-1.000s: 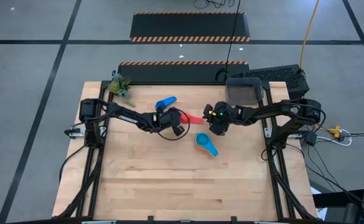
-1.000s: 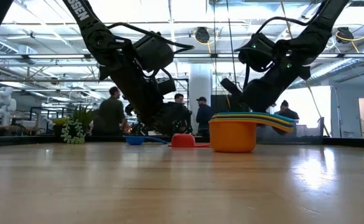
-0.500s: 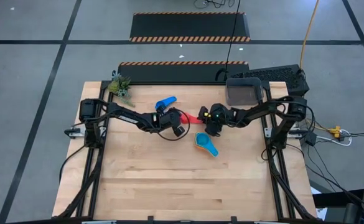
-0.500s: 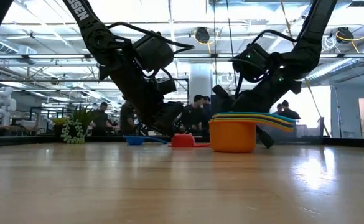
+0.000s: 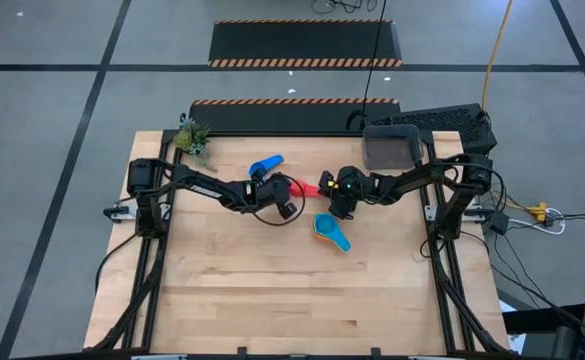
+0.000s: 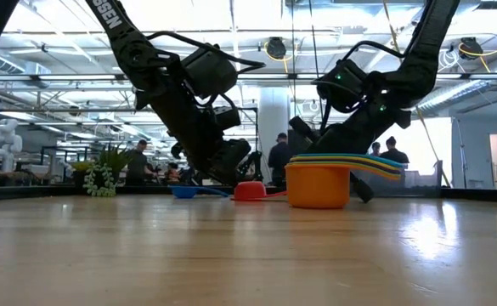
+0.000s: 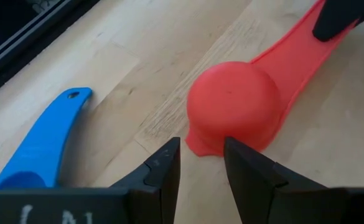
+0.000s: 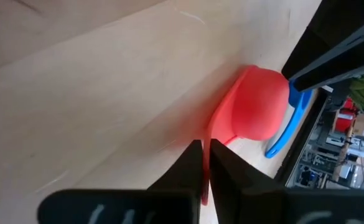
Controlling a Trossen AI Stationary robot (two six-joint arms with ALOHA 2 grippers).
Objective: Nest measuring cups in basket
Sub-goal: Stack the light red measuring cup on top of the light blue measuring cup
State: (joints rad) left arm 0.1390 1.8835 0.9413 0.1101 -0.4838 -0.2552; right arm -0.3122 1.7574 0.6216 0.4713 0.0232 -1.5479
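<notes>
High view: the red cup [image 5: 297,187] lies upside down near the middle of the surface [image 5: 272,290], its handle running toward 3 o'clock. The right gripper [image 5: 329,185] has its fingers clamped on the handle's end, while the left gripper [image 5: 285,196] sits at the bowl's 7 o'clock side with fingers closed on the rim and holding it. I judge the left is there to steady the cup while the right takes the handle, since the cup lies dome up and must be turned before nesting. A blue cup [image 5: 265,164] lies just beyond, at 11 o'clock from the red one. The nested stack [image 5: 328,229], light blue on top, sits at 5 o'clock from the red cup. The basket [image 5: 392,147] stands at the far right corner, about 2 o'clock, with a keyboard [image 5: 442,122] behind it and a small plant [image 5: 192,136] at the far left corner. The right arm itself lies across the route to the basket.

Low view: the stack's orange cup [image 6: 317,185] stands nearest, and the red cup shows low behind it.

Left wrist view: the two fingers [image 7: 163,167] are closed on the dome's rim.

Right wrist view: the fingers [image 8: 224,172] pinch the thin handle between them, with the blue cup beyond the bowl.
</notes>
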